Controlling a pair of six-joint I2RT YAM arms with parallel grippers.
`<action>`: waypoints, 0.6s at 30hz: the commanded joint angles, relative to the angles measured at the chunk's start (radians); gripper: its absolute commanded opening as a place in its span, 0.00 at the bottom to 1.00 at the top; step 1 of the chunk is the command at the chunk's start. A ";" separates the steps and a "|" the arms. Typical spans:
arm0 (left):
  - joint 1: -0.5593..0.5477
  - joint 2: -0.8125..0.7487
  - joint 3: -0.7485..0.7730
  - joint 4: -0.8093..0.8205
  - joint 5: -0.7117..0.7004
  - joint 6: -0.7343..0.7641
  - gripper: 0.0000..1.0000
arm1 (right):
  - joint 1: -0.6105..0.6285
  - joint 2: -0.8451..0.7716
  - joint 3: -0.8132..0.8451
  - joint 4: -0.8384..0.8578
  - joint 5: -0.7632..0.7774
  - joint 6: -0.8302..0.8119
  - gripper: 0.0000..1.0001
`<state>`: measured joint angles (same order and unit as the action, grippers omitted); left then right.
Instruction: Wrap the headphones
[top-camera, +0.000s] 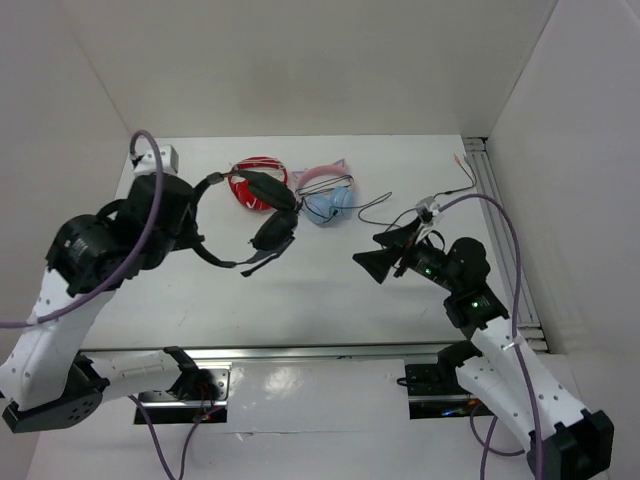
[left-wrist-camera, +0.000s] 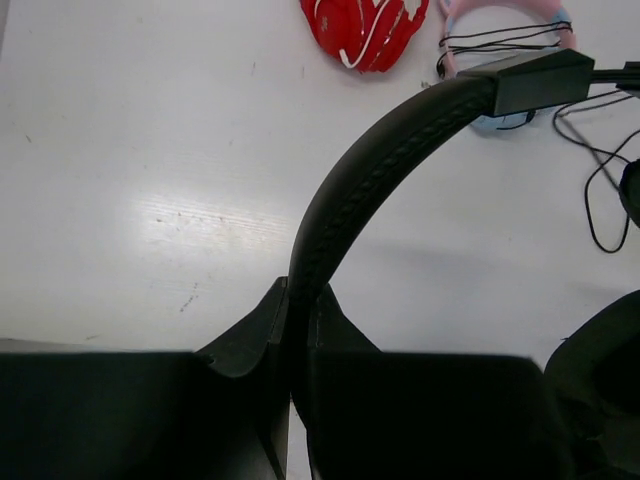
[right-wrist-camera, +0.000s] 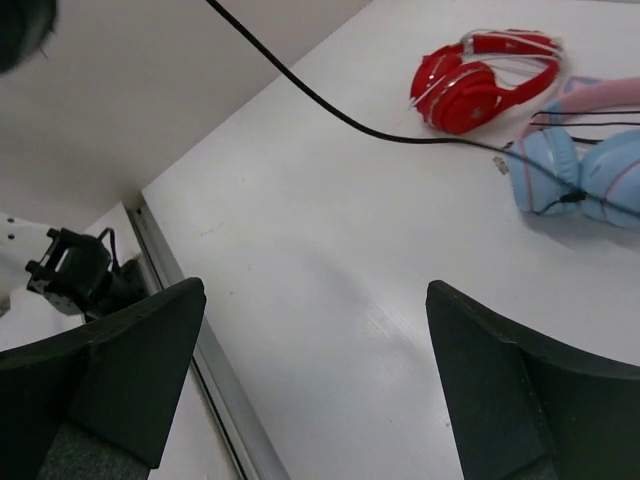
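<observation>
Barely begun: our left end effector (left-wrist-camera: 292, 325) grips the raised headphones (top-camera: 272, 225); our right end effector (right-wrist-camera: 315, 290) gapes empty, with the cable (right-wrist-camera: 330, 110) beyond it unwrapped.

Both the left arm (top-camera: 40, 330) and the right arm (top-camera: 510, 365) are clad in white shells, joined by black motor housings. A purple cable (top-camera: 517, 270) is looped along each arm behind the gripper, and small green lights (top-camera: 470, 298) are seen on the right wrist. The right gripper (right-wrist-camera: 315, 295) is ended by matte black, wedge-shaped fingers (right-wrist-camera: 520, 400).
</observation>
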<state>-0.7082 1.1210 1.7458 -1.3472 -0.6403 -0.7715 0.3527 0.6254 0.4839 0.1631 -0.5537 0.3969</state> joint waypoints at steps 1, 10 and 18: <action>0.056 -0.007 0.130 -0.020 0.102 0.162 0.00 | 0.064 0.111 0.062 0.203 -0.068 -0.102 0.98; 0.159 0.020 0.222 -0.020 0.272 0.224 0.00 | 0.359 0.444 0.238 0.187 0.247 -0.326 0.95; 0.170 0.011 0.242 -0.020 0.284 0.233 0.00 | 0.463 0.546 0.239 0.312 0.479 -0.382 0.79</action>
<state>-0.5446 1.1519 1.9507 -1.3994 -0.3885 -0.5476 0.8017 1.1538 0.6884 0.3515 -0.1963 0.0715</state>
